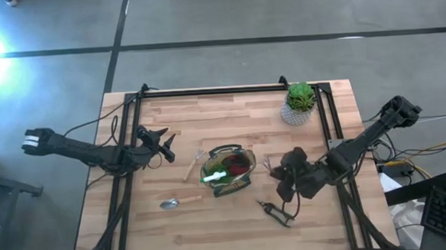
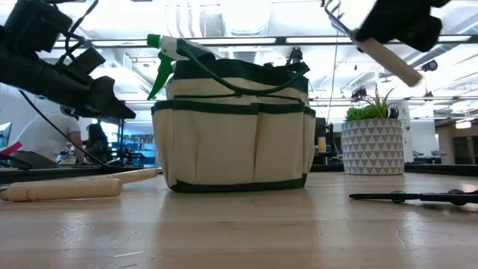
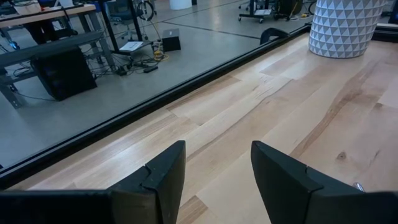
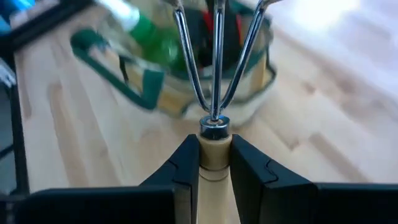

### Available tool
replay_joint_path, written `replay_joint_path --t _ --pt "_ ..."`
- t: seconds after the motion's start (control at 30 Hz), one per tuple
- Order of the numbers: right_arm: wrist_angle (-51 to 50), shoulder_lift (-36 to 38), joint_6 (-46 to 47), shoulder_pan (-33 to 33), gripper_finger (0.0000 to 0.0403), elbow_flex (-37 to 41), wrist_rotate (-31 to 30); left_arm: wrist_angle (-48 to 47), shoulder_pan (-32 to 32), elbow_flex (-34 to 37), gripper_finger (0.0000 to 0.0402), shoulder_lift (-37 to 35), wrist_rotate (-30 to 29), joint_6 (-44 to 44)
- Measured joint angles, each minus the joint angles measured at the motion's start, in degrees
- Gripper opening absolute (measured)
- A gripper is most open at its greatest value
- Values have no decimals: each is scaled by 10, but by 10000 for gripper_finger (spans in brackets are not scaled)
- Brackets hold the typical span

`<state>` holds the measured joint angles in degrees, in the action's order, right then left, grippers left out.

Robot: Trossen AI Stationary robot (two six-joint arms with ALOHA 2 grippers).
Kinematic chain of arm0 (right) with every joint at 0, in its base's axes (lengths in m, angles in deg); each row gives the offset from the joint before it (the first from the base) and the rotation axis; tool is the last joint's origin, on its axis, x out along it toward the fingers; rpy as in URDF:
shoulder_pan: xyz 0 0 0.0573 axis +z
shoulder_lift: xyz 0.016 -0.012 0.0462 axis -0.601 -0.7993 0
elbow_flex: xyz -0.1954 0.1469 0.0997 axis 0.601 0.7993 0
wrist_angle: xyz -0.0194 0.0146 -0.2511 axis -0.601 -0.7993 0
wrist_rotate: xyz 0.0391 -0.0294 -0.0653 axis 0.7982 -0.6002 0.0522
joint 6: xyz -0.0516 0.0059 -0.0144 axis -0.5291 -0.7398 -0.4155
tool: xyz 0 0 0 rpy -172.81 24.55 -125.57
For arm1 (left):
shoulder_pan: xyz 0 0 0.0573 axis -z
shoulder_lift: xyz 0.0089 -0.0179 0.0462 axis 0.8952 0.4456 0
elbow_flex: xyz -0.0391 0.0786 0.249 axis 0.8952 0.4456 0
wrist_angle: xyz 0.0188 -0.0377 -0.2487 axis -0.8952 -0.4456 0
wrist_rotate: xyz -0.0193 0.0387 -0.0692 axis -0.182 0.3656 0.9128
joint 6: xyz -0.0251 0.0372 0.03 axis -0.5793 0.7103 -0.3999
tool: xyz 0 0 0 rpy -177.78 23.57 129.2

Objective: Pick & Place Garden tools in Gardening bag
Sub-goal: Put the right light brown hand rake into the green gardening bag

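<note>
Two right fingers (image 4: pixel 214 163) pinching fork (image 4: pixel 214 87) handle, apparently beside bag (image 1: pixel 228 171), left fingers (image 3: pixel 214 171) parted.

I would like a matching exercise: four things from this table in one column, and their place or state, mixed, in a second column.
Things
1. fork
2. pruning shears
3. green spray piece
4. left gripper

States
A. open, above bare wood
B. sticking out of the gardening bag
C. lying on the table, in front of the right arm
D. held in the right gripper, lifted off the table

Pairs: 1-D, 2-C, 3-B, 4-A
</note>
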<state>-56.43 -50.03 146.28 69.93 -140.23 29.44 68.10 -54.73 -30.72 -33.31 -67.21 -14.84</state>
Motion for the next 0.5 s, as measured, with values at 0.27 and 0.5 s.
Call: replay_joint_path --t 0.27,0.5 --pt "11 -2 -59 -19 50 0 -67 0 0 0 186 0 0 0" --pt "21 -2 -137 -41 50 5 -79 0 0 0 186 0 0 0"
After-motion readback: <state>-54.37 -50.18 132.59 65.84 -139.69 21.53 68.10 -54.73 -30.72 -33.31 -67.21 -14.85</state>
